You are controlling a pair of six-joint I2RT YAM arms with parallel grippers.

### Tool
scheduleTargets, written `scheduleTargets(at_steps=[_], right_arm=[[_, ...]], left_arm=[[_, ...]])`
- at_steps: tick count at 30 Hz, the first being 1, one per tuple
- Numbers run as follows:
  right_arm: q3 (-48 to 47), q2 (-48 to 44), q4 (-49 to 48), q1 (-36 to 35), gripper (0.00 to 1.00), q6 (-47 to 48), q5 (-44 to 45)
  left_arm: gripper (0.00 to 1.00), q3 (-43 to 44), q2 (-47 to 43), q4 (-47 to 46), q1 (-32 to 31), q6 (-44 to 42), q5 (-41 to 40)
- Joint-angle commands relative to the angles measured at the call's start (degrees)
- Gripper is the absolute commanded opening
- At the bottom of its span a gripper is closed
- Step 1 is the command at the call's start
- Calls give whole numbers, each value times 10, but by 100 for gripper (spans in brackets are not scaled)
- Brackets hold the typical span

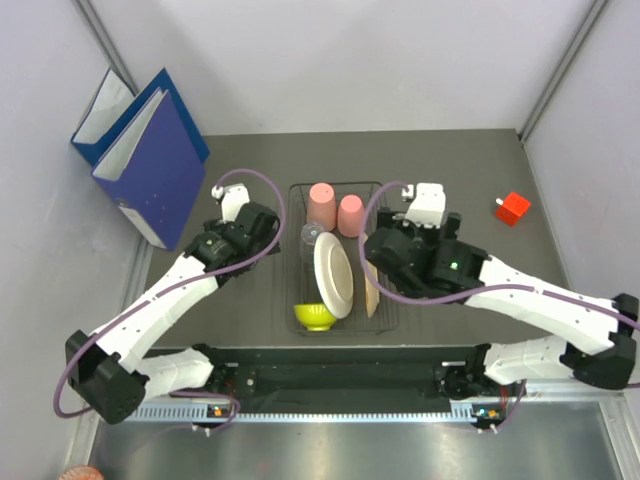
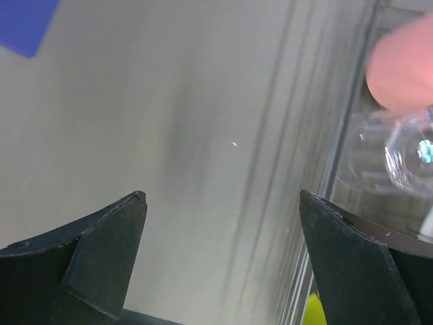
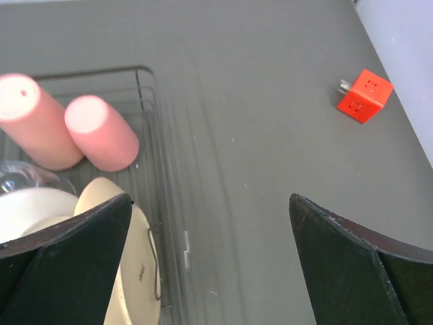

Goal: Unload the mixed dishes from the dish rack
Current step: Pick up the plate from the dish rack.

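Top external view showed me the rectangular black wire dish rack (image 1: 345, 184) on the grey desk (image 1: 470, 200), holding two pink cups (image 1: 322, 205), a clear glass (image 1: 309, 237), a white plate (image 1: 333, 275), a tan plate (image 1: 371, 290) and a lime-yellow bowl (image 1: 314, 316). My left end effector (image 2: 220, 196) and right end effector (image 3: 210, 196) flanked it, both gaping wide, empty.

Both arms reach forward, elbows bent; left hand (image 2: 222, 203) and right hand (image 3: 210, 203) gape (fingers well apart).
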State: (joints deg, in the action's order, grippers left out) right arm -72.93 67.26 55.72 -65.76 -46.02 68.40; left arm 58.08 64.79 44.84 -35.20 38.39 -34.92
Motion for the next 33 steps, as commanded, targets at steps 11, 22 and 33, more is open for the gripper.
scheduleTargets(at_steps=[11, 22, 33], right_arm=[[76, -55, -128, -58, 100, 88, -67], [-8, 116, 77, -138, 100, -96, -28], [23, 130, 61, -138, 76, -120, -57]], left_arm=[[99, 60, 29, 47, -2, 72, -51], [99, 69, 67, 76, -2, 90, -49], [99, 46, 34, 46, -2, 81, -25]])
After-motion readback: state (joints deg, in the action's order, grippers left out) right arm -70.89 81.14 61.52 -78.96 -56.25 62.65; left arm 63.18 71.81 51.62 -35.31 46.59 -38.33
